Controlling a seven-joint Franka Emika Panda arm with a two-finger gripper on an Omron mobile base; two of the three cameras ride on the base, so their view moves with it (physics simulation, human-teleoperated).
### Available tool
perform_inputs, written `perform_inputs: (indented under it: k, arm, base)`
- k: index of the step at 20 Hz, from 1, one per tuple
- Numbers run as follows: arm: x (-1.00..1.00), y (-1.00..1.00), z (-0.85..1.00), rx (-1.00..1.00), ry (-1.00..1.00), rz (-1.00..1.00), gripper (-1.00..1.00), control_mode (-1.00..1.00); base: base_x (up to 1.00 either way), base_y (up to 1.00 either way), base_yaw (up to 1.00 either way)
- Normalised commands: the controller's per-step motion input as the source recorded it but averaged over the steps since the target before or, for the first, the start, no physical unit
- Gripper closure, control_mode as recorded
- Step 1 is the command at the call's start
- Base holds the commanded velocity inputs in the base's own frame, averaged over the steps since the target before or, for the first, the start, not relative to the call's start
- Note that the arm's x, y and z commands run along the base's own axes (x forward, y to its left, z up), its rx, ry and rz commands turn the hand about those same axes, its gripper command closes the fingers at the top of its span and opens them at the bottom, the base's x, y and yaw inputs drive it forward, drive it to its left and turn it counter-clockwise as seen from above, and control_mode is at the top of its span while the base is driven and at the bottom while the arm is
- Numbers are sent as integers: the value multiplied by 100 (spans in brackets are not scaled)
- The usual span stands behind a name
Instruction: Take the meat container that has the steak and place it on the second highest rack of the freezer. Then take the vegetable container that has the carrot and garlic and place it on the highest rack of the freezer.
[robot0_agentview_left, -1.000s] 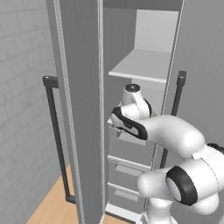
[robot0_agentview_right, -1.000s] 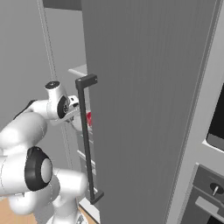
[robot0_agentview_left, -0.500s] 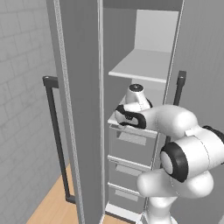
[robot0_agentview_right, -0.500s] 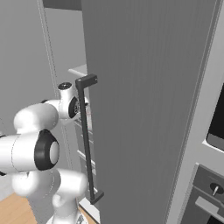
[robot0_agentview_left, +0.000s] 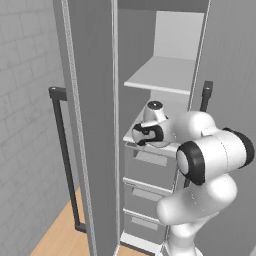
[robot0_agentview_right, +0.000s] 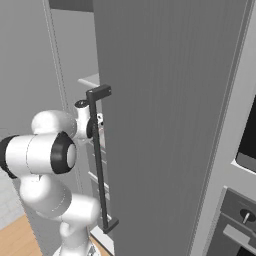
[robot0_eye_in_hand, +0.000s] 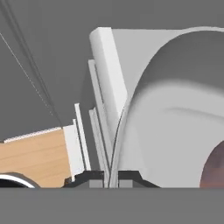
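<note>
Two-finger dark gripper (robot0_eye_in_hand: 108, 177), at bottom centre of the hand view, clamped on the thin rim of the pale grey rounded meat container (robot0_eye_in_hand: 175, 127). Red-pink steak (robot0_eye_in_hand: 214, 170) at lower right, inside that container. Centre of the left base view: white arm reaching into the tall grey open freezer (robot0_agentview_left: 95, 100), just below its upper flat pale shelf (robot0_agentview_left: 160, 75).

Rear left wall (robot0_agentview_left: 22, 90): pale grey rectangular tiles. Floor (robot0_agentview_left: 60, 237): light wood planks, visible at the lower left beneath the tall grey cabinetry. Oven (robot0_agentview_right: 247, 135): dark-windowed, set into grey fronts at the far right, with a control panel (robot0_agentview_right: 240, 222) carrying a knob below it. Lighting: even, soft.
</note>
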Motion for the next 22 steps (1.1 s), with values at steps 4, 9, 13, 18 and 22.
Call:
perform_inputs:
  k: [4,9,13,18,22]
  arm:
    - [30,-6,-24,-2,-1,5,100,-100]
    - [16,-13,-7,0,-4,7,100,-100]
    - [13,-24,-2,0,-8,9,100,-100]
    - [0,-16,-1,0,-17,6,100,-100]
    - [0,-1,-22,-1,-12,6,-100,-100]
  base:
    - [0,0,0]
    - [0,0,0]
    - [0,0,0]
    - [0,0,0]
    - [0,0,0]
